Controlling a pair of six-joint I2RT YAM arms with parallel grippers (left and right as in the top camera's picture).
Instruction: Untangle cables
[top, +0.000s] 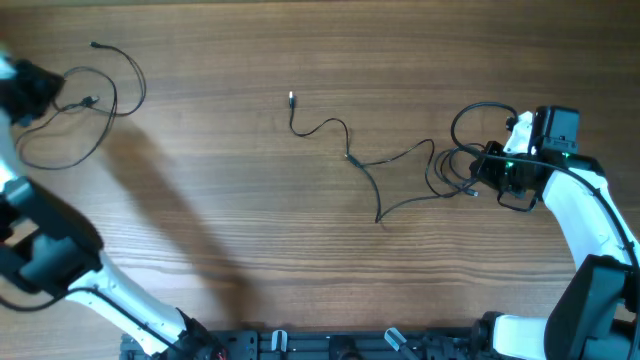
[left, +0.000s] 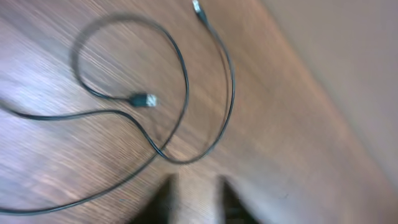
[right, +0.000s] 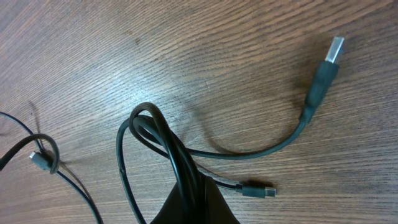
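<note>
We see the right end effector (right: 194, 208) pinching a cable (right: 273, 147) on the tabletop (right: 217, 50), the left end effector (left: 198, 200) (blurred) slightly spread, empty, above a loose cable (left: 138, 99).

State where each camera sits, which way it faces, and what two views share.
Overhead: above the table, looking straight down; left gripper and right gripper show.
Left wrist: on the left arm, facing down at a looped cable; blurred fingertips at bottom.
Right wrist: on the right arm, facing down at a cable bundle; dark fingers at bottom.
Shared: overhead shows the looped cable and cable bundle.
</note>
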